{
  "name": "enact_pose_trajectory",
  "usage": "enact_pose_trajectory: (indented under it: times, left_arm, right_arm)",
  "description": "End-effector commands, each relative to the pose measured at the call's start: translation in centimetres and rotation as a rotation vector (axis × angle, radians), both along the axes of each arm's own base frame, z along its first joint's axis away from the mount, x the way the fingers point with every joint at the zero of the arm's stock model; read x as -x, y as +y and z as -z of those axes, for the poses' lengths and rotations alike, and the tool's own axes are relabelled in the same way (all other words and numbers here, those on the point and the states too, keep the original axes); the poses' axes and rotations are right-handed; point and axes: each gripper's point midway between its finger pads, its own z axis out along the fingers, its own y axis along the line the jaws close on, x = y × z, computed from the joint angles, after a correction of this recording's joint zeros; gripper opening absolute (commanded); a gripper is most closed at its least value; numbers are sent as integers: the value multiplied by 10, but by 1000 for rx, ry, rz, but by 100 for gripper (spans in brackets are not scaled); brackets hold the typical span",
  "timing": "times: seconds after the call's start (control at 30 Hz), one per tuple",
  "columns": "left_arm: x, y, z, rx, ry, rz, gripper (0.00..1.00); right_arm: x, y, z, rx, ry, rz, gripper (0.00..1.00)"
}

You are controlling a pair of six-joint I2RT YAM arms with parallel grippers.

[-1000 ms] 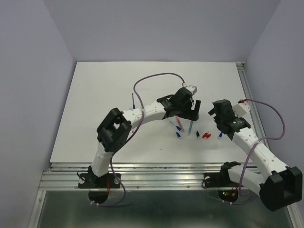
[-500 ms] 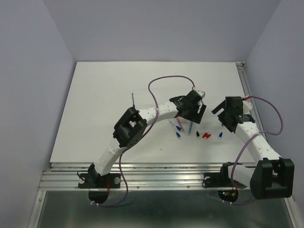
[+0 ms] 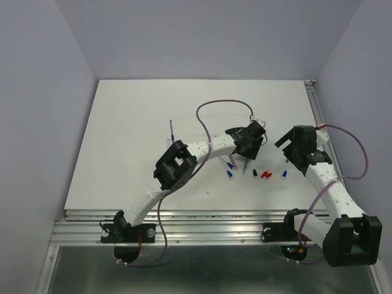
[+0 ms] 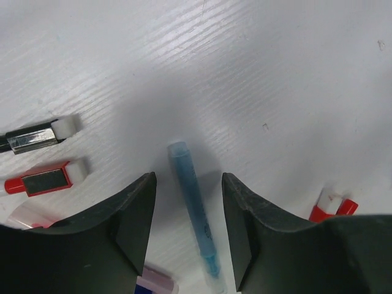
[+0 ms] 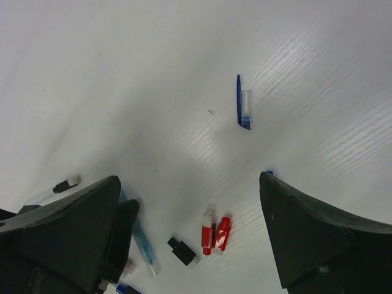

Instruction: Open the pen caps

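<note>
A pale blue pen barrel (image 4: 191, 202) lies on the white table between the fingers of my left gripper (image 4: 188, 184), which is open, with a gap on each side of the barrel. In the top view this gripper (image 3: 248, 150) hangs over the same pen (image 3: 245, 164). Loose pen caps lie to the right: a black cap (image 5: 182, 250), two red caps (image 5: 214, 231) and a blue cap (image 3: 283, 174). My right gripper (image 5: 188, 184) is wide open above the caps and holds nothing. It also shows in the top view (image 3: 288, 153).
Other pens (image 3: 226, 166) lie just left of the blue one. A short blue clipped piece (image 5: 244, 109) lies alone farther out on the table (image 3: 122, 153). The metal rail (image 3: 184, 217) runs along the near edge.
My left gripper has moved down over the blue pen, and its jaws have narrowed around it. The right gripper has barely moved and stays wide open.
</note>
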Motion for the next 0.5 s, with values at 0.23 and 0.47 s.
enact_pose_trajectory:
  times: [0.23, 0.47]
  left_arm:
    - [12, 29, 34, -237, -39, -103, 46]
    - [26, 37, 49, -313, -61, -64, 39]
  right_arm:
    - [3, -11, -6, 37, -55, 36, 100]
    - [5, -16, -7, 51, -68, 67, 100]
